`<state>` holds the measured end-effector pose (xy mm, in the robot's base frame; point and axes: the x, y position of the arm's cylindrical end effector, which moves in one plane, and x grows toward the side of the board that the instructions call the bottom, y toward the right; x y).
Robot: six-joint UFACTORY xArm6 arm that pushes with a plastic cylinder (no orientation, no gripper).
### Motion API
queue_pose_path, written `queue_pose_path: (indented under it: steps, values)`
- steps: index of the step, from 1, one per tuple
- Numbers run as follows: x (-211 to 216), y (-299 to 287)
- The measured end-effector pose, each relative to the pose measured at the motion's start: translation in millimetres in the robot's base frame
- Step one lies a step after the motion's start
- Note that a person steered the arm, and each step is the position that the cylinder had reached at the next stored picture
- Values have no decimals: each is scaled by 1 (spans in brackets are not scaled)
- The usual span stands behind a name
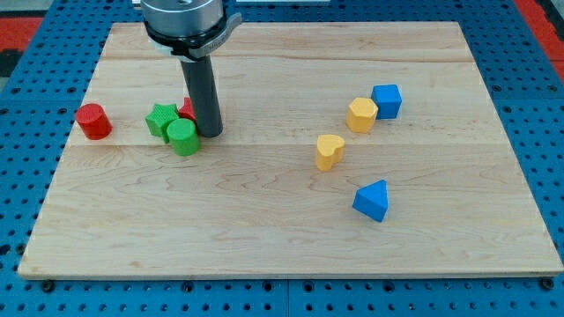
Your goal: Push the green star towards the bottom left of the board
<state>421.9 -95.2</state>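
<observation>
The green star lies left of centre on the wooden board. A green cylinder touches it at its lower right. A red block sits just behind them, mostly hidden by the rod. My tip rests on the board right next to the green cylinder's right side, a little to the right of the star.
A red cylinder stands near the board's left edge. On the right half are a yellow hexagonal block, a blue cube, a yellow heart-like block and a blue triangular block.
</observation>
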Motion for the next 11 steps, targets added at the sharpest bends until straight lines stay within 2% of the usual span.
queue_pose_path:
  steps: [1, 2, 3, 4, 5, 6, 7, 8, 10, 11]
  values:
    - [-40, 21]
    - [-89, 16]
    - [-66, -39]
    - [-12, -55]
    - [18, -80]
    - [28, -93]
    - [-6, -93]
    - [-20, -99]
    - [62, -108]
    - [85, -109]
